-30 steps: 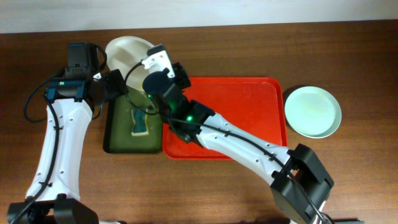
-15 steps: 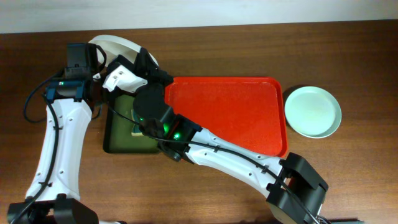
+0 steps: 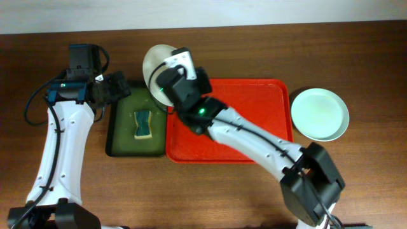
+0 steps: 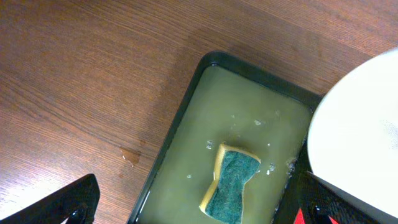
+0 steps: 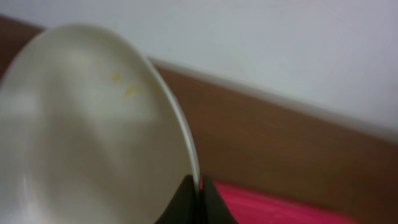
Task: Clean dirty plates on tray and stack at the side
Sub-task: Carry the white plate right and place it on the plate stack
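**Item: white plate** [image 3: 156, 65] — upper middle-left of the overhead frame, lifted clear of the red tray [image 3: 254, 108] and held about over the seam between it and the dark green tray [image 3: 121, 145].
- Grip: right gripper [image 5: 198, 191], jaws drawn narrow, pinching the plate's rim.
- Reason for the hold, as judged: a rim pinch leaves the eating face bare for wiping, and any drips would fall into the trays.
- Attitude: tipped up on edge, with the face carrying the yellow smears [image 5: 124, 84] turned toward frame right, toward the arm holding it. The plate is round, so it has no true long axis. From overhead it reads as an oval running roughly top to bottom.

**Item: left gripper** [image 3: 122, 88] — jaws wide, holding nothing, near the green tray's upper-left corner.

**Item: sponge** [image 4: 230, 183] — lying on the green tray's floor among scattered drops, with nothing touching it.

**Item: mint plate** [image 3: 319, 113] — flat on the table, just beside the red tray's right edge.
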